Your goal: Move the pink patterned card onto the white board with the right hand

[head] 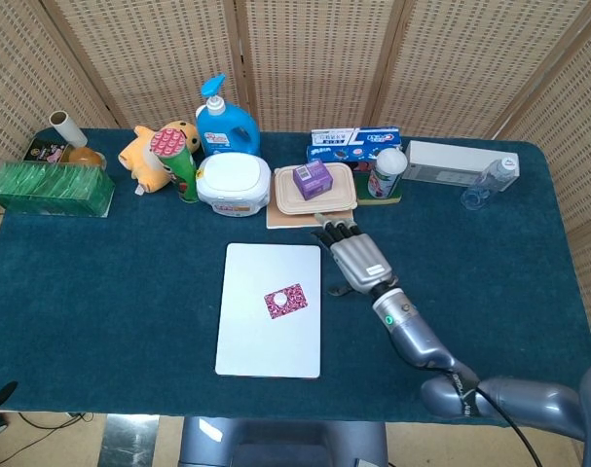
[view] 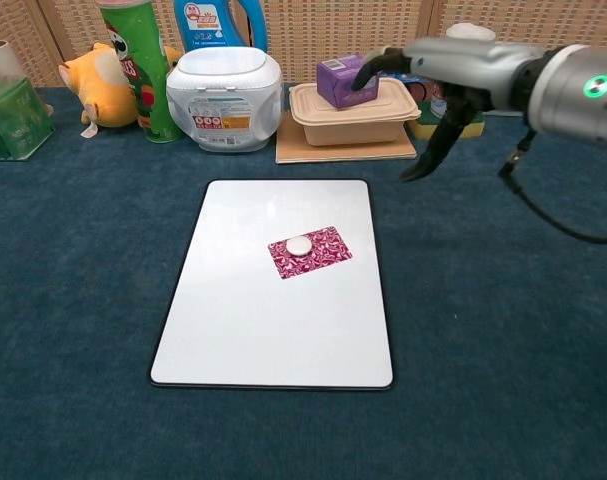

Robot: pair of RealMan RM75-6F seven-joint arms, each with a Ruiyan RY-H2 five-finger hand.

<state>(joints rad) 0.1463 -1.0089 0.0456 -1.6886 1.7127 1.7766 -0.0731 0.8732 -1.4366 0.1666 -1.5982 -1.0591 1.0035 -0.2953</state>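
Since the pink patterned card (head: 286, 301) lies flat on the white board (head: 246, 341), long axis crosswise, the right hand (head: 357, 261) (fingers spread, empty) hangs at its two o'clock.

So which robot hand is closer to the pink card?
The right hand. It hangs open above the table just right of the board, apart from the card. The left hand is in neither view.
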